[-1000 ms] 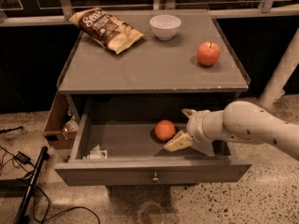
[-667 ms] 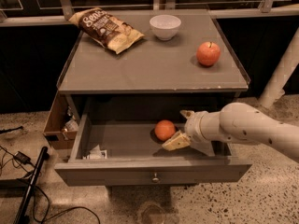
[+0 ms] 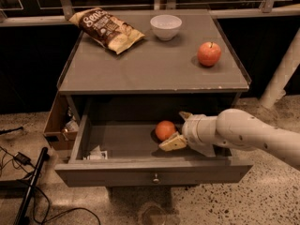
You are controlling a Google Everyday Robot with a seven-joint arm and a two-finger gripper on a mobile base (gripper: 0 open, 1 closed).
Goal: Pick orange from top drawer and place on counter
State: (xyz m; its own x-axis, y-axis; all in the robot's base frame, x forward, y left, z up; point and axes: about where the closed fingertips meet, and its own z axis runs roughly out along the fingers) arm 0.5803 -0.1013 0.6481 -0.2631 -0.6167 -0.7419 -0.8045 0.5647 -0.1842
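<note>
The orange [image 3: 165,130] lies inside the open top drawer [image 3: 152,169], near its middle. My gripper [image 3: 178,129] reaches into the drawer from the right on a white arm. It is open, with one fingertip [image 3: 171,143] in front of the orange and the other behind it to the right. The fingers sit close beside the orange without closing on it. The grey counter [image 3: 140,69] is above the drawer.
On the counter lie a chip bag [image 3: 106,29] at the back left, a white bowl [image 3: 166,26] at the back middle, and a red apple [image 3: 209,54] at the right. A small white packet [image 3: 96,153] lies in the drawer's left front corner. A cardboard box [image 3: 59,121] stands left of the cabinet.
My gripper has moved slightly left toward the orange, so its fingers now stand on either side of it. The orange has not moved.
</note>
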